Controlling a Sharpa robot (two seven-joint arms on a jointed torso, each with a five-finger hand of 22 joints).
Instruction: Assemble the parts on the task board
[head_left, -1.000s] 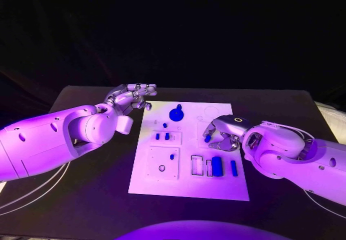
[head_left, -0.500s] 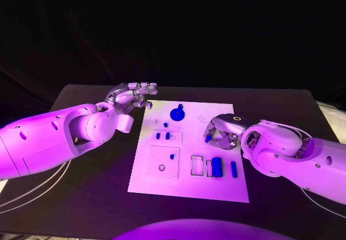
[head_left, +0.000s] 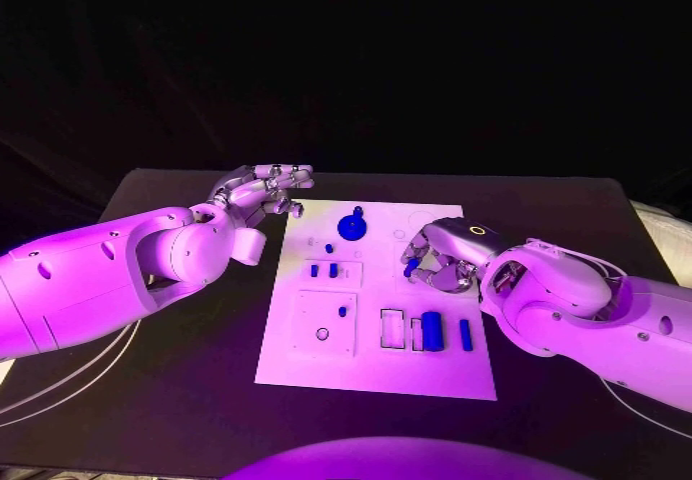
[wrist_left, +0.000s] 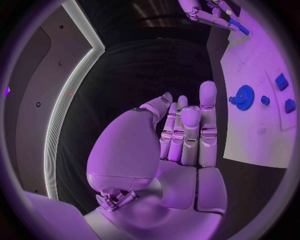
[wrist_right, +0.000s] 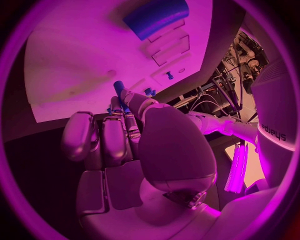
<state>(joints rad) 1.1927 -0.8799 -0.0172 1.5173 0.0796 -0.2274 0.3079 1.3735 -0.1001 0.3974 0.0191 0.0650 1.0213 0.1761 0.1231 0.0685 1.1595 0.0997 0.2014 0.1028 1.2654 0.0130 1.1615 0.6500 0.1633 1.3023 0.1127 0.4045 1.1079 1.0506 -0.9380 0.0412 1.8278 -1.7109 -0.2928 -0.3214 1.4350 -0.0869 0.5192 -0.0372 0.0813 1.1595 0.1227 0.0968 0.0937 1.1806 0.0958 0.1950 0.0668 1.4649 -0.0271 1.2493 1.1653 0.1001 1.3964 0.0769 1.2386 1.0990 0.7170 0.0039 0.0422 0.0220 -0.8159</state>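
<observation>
The task board (head_left: 378, 375) is laid flat in the middle of the black bench (head_left: 577, 215). In the head view, a blue gear-shaped part (head_left: 352, 227) is seen near the board's far edge, two small blue pegs (head_left: 325, 270) in a recess on the board's left half, and a blue cylinder (head_left: 431, 331) with a thin blue pin (head_left: 466, 334) just beside it near the board's near right.

The right hand (head_left: 440, 262) is held over the right half of the board, and a small blue part (head_left: 414, 266) is pinched at its fingertips. The right wrist view confirms this: the blue part (wrist_right: 118, 87) is seen projecting from between the thumb and a finger, above the white board surface (wrist_right: 75, 55); the blue cylinder (wrist_right: 155, 16) is also shown there.

The left hand (head_left: 264, 190) is positioned over the bench just beside the board's far left corner. In the left wrist view, the left hand (wrist_left: 181, 135) is shown with its fingers straight and side by side, nothing held. That view also shows the gear-shaped part (wrist_left: 242, 96) and the right hand (wrist_left: 209, 11) with its blue part (wrist_left: 238, 25).

The word "sharpa" (wrist_right: 276, 133) can be read on the robot's body in the right wrist view.
</observation>
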